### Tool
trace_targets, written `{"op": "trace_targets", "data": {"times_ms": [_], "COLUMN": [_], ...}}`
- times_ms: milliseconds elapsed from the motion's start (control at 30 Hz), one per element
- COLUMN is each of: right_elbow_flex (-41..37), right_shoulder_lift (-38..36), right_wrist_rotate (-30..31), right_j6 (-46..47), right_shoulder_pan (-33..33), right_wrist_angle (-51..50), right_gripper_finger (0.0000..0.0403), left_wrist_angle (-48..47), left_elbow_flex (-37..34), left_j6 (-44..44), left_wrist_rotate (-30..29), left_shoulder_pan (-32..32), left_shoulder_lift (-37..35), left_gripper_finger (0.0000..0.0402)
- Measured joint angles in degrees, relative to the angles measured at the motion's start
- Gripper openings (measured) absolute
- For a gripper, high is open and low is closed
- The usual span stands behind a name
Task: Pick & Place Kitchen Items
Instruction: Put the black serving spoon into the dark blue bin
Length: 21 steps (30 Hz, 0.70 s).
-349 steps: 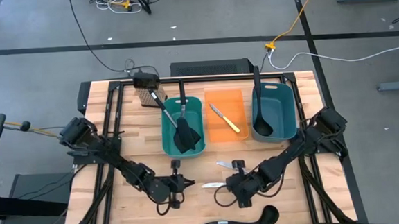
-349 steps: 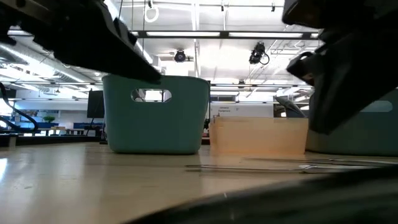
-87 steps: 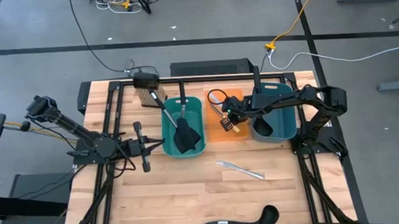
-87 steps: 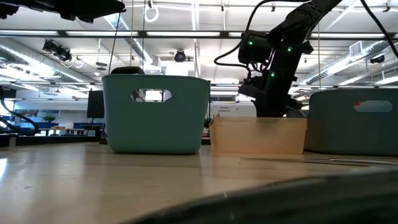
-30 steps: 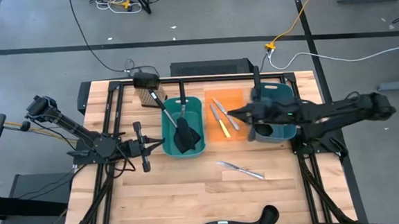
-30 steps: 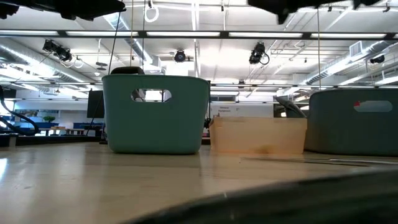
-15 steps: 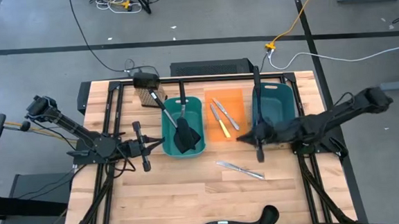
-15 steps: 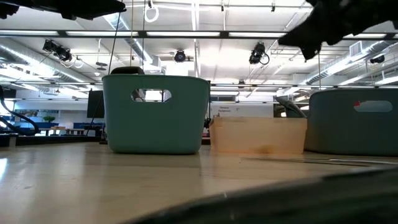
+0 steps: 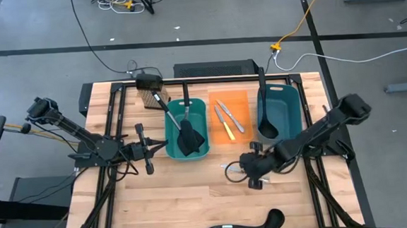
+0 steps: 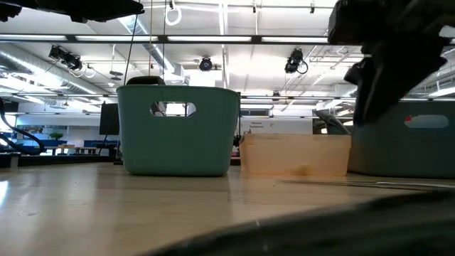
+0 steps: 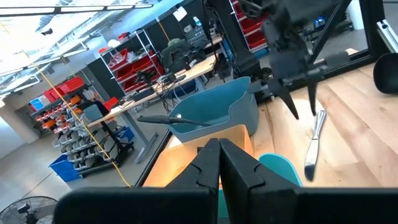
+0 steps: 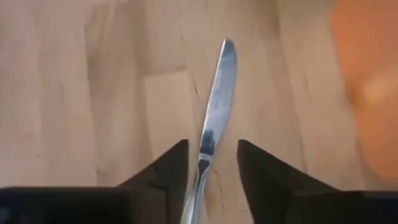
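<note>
A silver knife lies flat on the wooden table, in front of the orange bin. My right gripper hangs over its handle end, pointing down. It is open, with one finger on each side of the knife and a gap showing. The left wrist view shows the same knife below my right gripper. My left gripper waits shut at the left, beside the teal bin.
The teal bin holds two black spatulas. The orange bin holds a yellow-handled knife and a silver knife. A darker teal bin at the right holds a ladle. Another black ladle lies at the near edge.
My right gripper has swung from above the orange and right-hand bins toward the table's near edge. It has come down over the silver knife on the table, which has not moved.
</note>
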Motion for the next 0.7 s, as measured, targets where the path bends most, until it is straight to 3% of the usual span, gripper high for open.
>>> {"op": "trace_targets", "data": {"times_ms": [133,267,533,700], "right_elbow_flex": [0.54,0.58,0.65,0.62], "right_shoulder_lift": [3.21,2.83,1.90,2.07], "right_wrist_rotate": [0.59,1.73,0.91,-2.55], "right_j6": [1.30,0.14,-1.42,-6.70], "right_shoulder_pan": [0.04,0.97,3.85,6.96], "right_wrist_angle": [-0.65,1.73,4.49,13.14], "right_gripper_finger": [0.0191,0.0202,0.0177,0.0138], "left_wrist_angle": [-0.02,-0.07,-0.28,-0.26], "left_elbow_flex": [0.00,0.00,0.00,0.00], "left_j6": [-0.07,-0.10,0.07,0.12], "left_wrist_rotate": [0.02,0.02,0.02,0.17], "left_shoulder_pan": [0.00,0.00,0.00,0.00], "left_shoulder_lift": [0.00,0.00,0.00,0.00], "left_gripper_finger": [0.0014,0.0014,0.0013,0.0013]}}
